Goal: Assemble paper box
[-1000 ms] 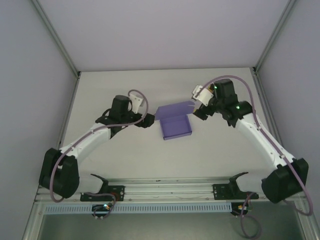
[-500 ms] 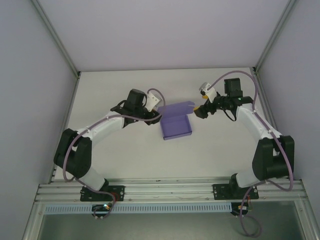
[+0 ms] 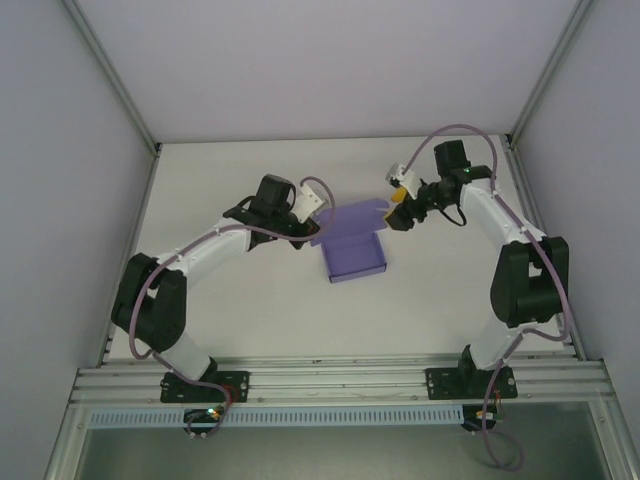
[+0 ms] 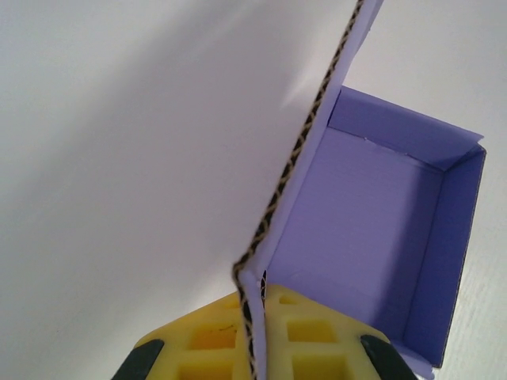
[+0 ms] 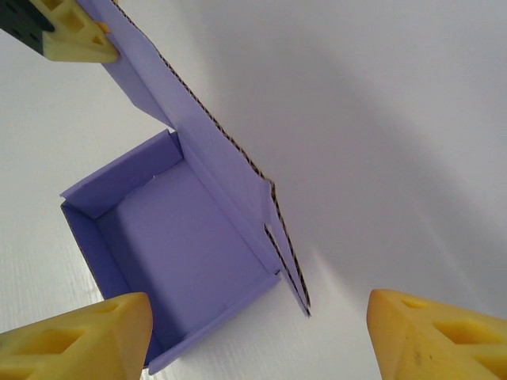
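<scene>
The purple paper box [image 3: 355, 255] sits mid-table as an open tray with its lid [image 3: 350, 215] standing up along the far side. My left gripper [image 3: 314, 230] is at the lid's left end. In the left wrist view its yellow fingers [image 4: 317, 332] are shut on the lid's corrugated edge, and the tray's inside [image 4: 356, 229] lies just beyond. My right gripper [image 3: 397, 212] is at the lid's right end. In the right wrist view the right gripper [image 5: 260, 305] is open, with one finger [image 5: 79, 336] on either side of the lid's folded end flap [image 5: 285, 261] and neither touching it.
The white table [image 3: 250, 300] is boxed in by pale walls and slanted aluminium posts [image 3: 110, 75]. A metal rail [image 3: 340, 380] with both arm bases runs along the near edge. Bare table lies on every side of the box.
My left gripper moved right to the lid's left end and shut on it. My right arm swung in toward the lid's right end, its jaws narrowing somewhat.
</scene>
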`<state>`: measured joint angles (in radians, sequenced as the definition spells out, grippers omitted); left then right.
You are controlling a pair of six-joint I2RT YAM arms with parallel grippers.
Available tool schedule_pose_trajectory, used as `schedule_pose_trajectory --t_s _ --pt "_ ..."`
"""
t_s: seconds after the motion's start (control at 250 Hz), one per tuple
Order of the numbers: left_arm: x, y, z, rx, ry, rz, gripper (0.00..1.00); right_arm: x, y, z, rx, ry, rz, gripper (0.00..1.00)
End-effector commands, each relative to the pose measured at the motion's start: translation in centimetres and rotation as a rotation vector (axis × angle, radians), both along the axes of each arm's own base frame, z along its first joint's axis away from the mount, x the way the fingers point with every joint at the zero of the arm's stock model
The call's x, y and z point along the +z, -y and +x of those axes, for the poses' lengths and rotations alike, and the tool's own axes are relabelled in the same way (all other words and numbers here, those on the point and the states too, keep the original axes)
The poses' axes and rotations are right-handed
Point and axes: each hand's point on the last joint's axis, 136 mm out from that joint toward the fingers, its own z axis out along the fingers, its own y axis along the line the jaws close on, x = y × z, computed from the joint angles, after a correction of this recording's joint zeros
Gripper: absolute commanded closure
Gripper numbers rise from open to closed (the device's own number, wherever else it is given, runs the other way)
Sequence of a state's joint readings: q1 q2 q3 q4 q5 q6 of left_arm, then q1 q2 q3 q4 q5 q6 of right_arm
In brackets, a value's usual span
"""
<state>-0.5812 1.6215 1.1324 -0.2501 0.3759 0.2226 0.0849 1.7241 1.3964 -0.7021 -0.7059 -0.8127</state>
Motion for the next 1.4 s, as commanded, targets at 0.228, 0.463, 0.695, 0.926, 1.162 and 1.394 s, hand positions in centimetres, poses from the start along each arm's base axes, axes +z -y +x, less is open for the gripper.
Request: schedule_pose_trajectory --t_s 0.228,0.463,0.695,0.926,1.162,1.394 --pt "0.9 0.3 -0.4 -0.087 0.030 0.009 1.00 -3.6 -1.1 -1.2 0.064 -0.156 -0.099 0.55" --pt "0.7 -0.4 0.1 -0.063 0.038 0.022 1.00 -4.0 -0.7 -1.4 0.033 -0.237 -0.150 1.00" --pt "2.4 -1.8 4.5 0.284 0.073 0.012 1.00 -0.3 -2.0 2.2 -0.316 -0.133 -0.073 1.00" --pt "3.9 -2.7 6.9 0.675 0.059 -0.136 1.00 3.5 -5.1 4.8 -0.727 -0.090 0.161 1.00" --pt "4.3 -3.1 7.7 0.879 0.092 -0.226 1.00 2.9 -6.6 6.6 -1.060 -0.135 0.352 1.00" --pt "2.2 -3.6 7.9 0.947 0.063 -0.239 1.00 1.9 -9.4 6.8 -1.085 -0.152 0.407 1.00"
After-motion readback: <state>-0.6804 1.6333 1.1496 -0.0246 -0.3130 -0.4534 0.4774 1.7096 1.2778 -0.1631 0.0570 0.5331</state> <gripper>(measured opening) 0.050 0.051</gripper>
